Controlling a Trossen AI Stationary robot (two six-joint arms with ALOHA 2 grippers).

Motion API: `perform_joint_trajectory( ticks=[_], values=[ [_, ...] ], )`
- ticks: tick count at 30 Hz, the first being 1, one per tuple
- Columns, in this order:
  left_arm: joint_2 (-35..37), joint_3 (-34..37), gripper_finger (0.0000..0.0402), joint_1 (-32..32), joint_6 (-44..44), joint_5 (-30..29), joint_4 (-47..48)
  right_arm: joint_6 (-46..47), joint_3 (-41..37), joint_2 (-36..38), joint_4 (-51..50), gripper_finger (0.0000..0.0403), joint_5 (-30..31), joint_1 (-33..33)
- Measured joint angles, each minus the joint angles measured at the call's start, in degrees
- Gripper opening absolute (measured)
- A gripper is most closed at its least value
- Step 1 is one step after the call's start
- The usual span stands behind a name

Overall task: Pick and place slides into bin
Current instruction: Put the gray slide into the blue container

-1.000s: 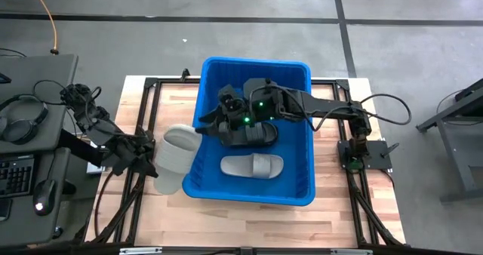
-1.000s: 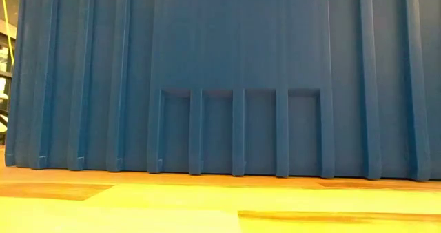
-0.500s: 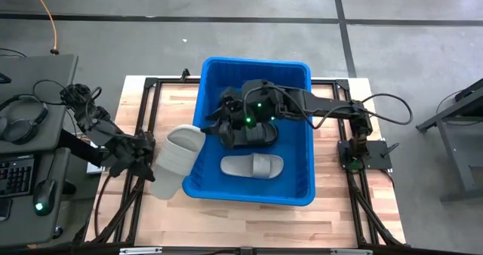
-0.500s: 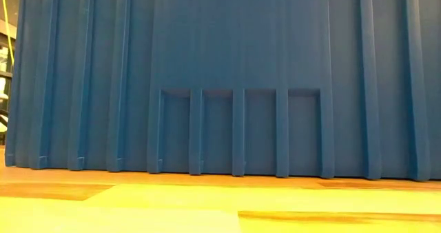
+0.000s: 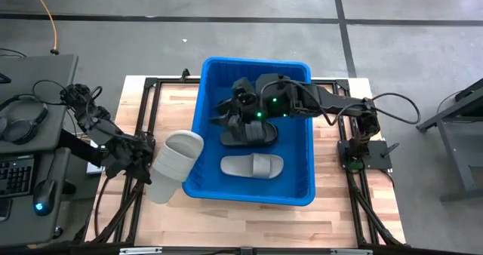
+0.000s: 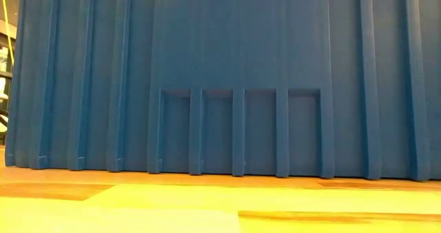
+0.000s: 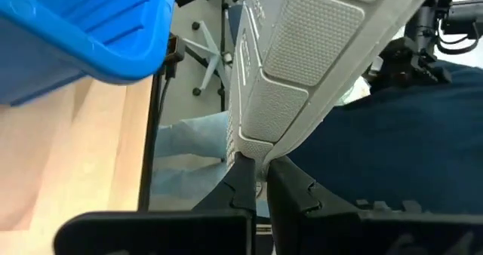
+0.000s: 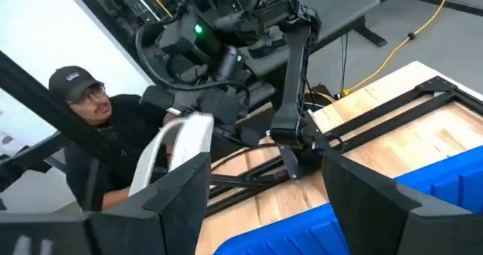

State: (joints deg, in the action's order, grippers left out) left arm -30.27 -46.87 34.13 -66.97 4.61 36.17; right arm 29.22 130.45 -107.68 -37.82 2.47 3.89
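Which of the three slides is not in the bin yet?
The white slide, held by the left gripper at the bin's left rim; the black slide and grey slide lie inside.

I saw the blue bin point(image 5: 303, 181) sitting deep and ribbed mid-table, a black slide point(image 5: 249, 133) and a light grey slide point(image 5: 252, 165) lying flat inside it. A white slide point(image 5: 172, 164) (sole tilted) hung at the bin's left rim, over the edge.

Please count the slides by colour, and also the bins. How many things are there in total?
Black slides: 1, black slide in the bin.
Light slides: 2, grey slide in the bin, white slide held by the left hand.
Bins: 1, blue bin.
Total: 4.
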Motion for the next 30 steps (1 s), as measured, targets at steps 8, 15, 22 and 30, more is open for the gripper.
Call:
perform_joint_trajectory(
  ticks=[8,15,22,30],
  values=[
    [0.0,0.0,0.0000,0.0,0.7,-2.7,0.3,0.7,-0.2,-1.8,4.6,0.0252,-2.6,2.3],
    [-0.4,0.0,0.0000,0.0,0.8,-3.4,0.1,3.3,-0.1,-3.3,7.3,0.0255,-3.3,3.7],
    [-0.4,0.0,0.0000,0.0,0.8,-3.8,-0.1,4.4,-0.1,-6.4,9.6,0.0257,-3.5,5.0],
    [-0.4,0.0,0.0000,0.0,0.7,-3.9,-0.2,5.6,-0.1,-8.5,14.0,0.0202,-3.4,4.9]
  ],
)
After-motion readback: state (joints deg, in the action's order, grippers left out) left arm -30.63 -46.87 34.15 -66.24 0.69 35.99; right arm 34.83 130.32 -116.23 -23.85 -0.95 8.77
